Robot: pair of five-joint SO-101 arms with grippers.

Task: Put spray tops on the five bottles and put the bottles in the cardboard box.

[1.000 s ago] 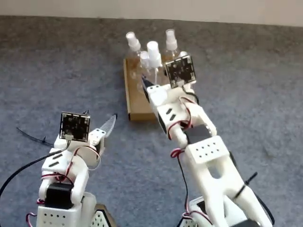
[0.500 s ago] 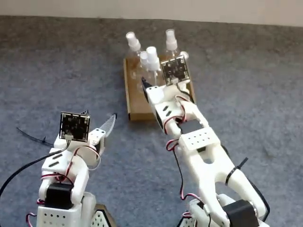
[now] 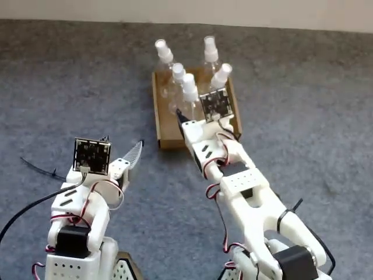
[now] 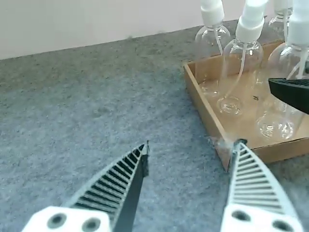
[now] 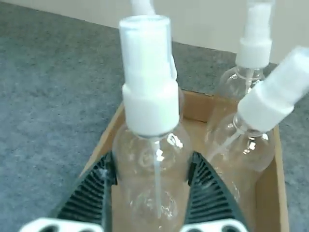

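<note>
The open cardboard box point(image 3: 165, 125) lies on the grey carpet with several clear bottles with white spray tops in it. My right gripper point(image 3: 189, 111) is shut on one bottle point(image 3: 189, 92) near the box's front, held upright between the black fingers point(image 5: 91, 193). That bottle point(image 5: 152, 145) has its top on. Beside it another bottle point(image 5: 260, 121) leans at a tilt, and one more bottle point(image 5: 251, 53) stands behind. My left gripper point(image 4: 191, 146) is open over bare carpet, short of the box's near corner point(image 4: 217, 140), with nothing between its fingers.
A black cable tie point(image 3: 38, 169) lies on the carpet left of the left arm. The right gripper's black finger point(image 4: 289, 92) reaches over the box in the left wrist view. A pale wall point(image 3: 186, 9) runs behind the box. Carpet lies open around the box.
My right arm has drawn back and lowered the held bottle toward the box's front. The tilted bottle behind it has come into sight. The left arm has not moved.
</note>
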